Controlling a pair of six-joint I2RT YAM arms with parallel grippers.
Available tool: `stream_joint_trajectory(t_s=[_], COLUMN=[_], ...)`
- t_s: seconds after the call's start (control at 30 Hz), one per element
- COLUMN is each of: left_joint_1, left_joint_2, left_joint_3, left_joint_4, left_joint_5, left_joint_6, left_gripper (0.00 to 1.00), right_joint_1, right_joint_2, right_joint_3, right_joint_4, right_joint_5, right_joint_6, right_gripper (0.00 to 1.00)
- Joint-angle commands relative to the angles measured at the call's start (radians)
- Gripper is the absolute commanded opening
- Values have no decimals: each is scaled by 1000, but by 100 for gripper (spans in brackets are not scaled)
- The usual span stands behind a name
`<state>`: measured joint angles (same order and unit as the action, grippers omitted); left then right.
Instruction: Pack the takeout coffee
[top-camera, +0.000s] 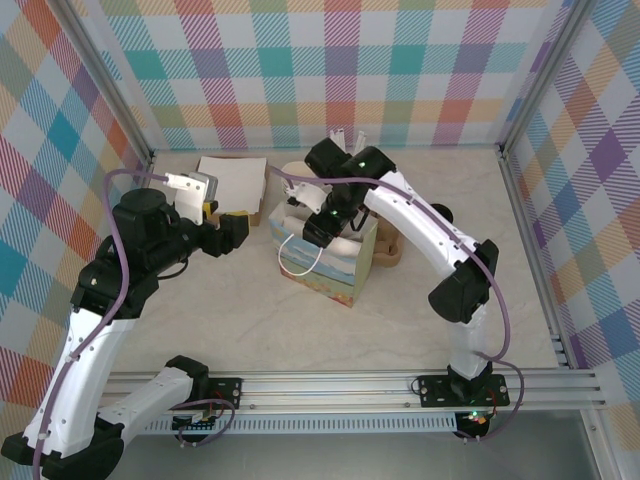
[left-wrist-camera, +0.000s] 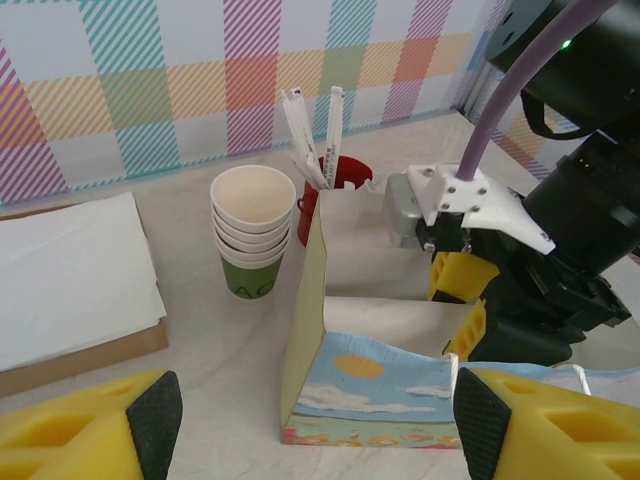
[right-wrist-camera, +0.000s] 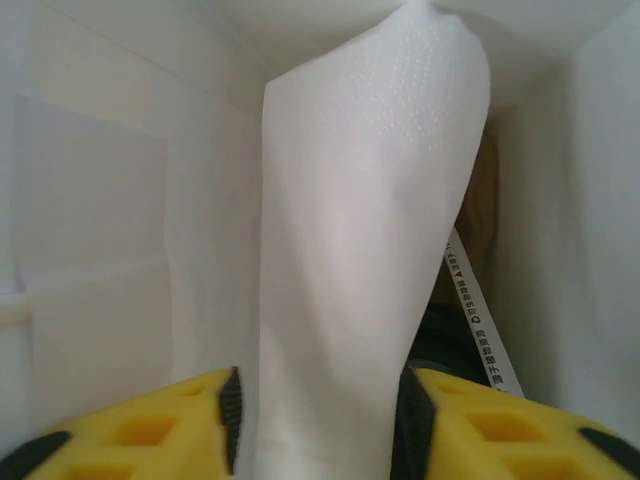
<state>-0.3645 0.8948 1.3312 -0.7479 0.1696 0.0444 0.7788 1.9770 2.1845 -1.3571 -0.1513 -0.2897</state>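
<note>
While the right end effector (right-wrist-camera: 318, 405) stands half open around a limp napkin (right-wrist-camera: 370, 200) in the bag (left-wrist-camera: 305, 310), the takeout coffee, likely crushable, wants a gentle mid-wall grip.

The takeout coffee (right-wrist-camera: 445, 335) is down inside the paper bag (right-wrist-camera: 90, 250), close to its back wall and mostly hidden behind a white napkin (right-wrist-camera: 360, 250). Only a narrow strip of it shows: a dark patch nearest the bag's mouth, seemingly the black lid, and a dull greenish-brown side running deeper toward the bag's floor. Whether it stands quite upright I can't tell
</note>
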Motion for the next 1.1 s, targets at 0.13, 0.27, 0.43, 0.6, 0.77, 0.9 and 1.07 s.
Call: stream_joint_trajectory(t_s=[0.13, 0.27, 0.43, 0.6, 0.77, 0.9, 1.07], left_joint_1=[-10, -8, -4, 18, 51, 75, 92], left_joint_2=[-1, 17, 63, 86, 59, 30, 25], left_joint_3=[1, -13, -16, -51, -172, -281, -396], left_joint_4=[61, 72, 46, 35, 74, 119, 180], left_joint_5=[-43, -140, -245, -328, -416, -473, -539], left_joint_6=[-43, -123, -212, -286, -339, -376, -376], left_gripper=[77, 84, 88, 90, 92, 93, 96], right_joint_1=[4, -2, -46, -134, -279, -377, -435], right_joint_2=[-102, -161, -259, -439, -666, -824, -983], right_joint_3=[94, 94, 52, -174, -495, -734, -1026], right_joint_4=[-57, -36, 12, 166, 365, 493, 643], right_joint_5=[55, 73, 112, 171, 167, 220, 389], right_joint_6=[26, 56, 133, 219, 318, 381, 459], right_gripper=[68, 81, 84, 97, 100, 100, 100])
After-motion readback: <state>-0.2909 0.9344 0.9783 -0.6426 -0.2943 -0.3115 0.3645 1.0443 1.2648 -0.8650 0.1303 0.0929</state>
